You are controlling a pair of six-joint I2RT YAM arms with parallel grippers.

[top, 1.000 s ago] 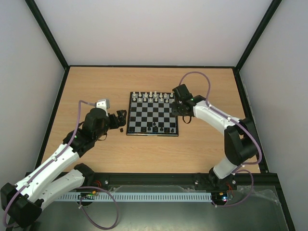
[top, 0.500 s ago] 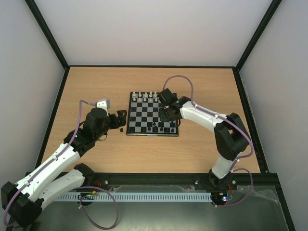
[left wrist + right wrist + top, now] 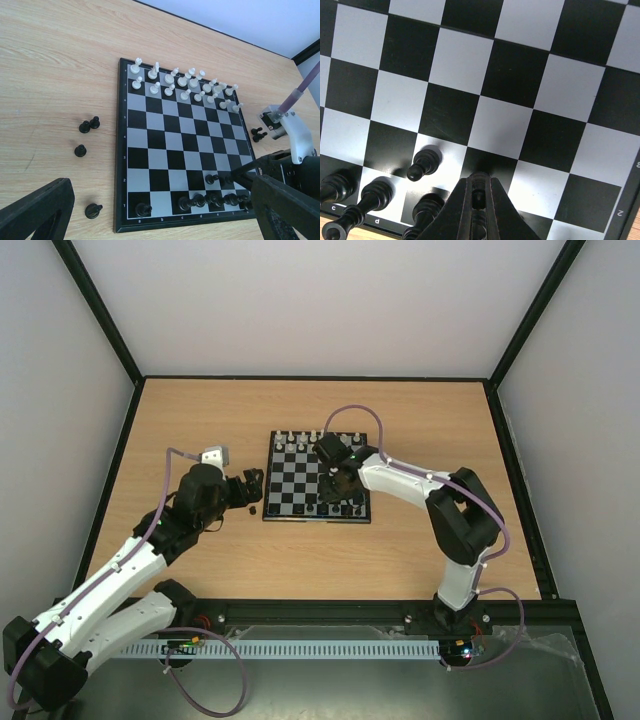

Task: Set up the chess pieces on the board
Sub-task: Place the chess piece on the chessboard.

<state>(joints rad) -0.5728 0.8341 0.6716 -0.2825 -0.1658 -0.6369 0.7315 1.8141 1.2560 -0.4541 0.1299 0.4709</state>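
The board (image 3: 300, 480) lies mid-table. Black chess pieces line its near row (image 3: 200, 200), and one pawn (image 3: 212, 178) stands in the second row. My right gripper (image 3: 479, 182) is shut on a small black chess piece (image 3: 479, 198), low over a dark square of the second row, just right of that pawn (image 3: 422, 164). From above, the right gripper (image 3: 335, 483) is over the board's near right part. My left gripper (image 3: 162, 200) stands open with nothing between its fingers, left of the board (image 3: 175, 145). Loose black pieces (image 3: 84, 127) lie on the table to the board's left.
White pieces (image 3: 185, 82) fill the board's two far rows. Two more black pieces (image 3: 257, 134) lie on the wood off the board's right edge. Another black piece (image 3: 92, 211) lies near the board's near left corner. Black frame posts (image 3: 100, 320) rim the table.
My right arm has swung left from the board's right edge to above its near rows, still shut. The left arm has not moved.
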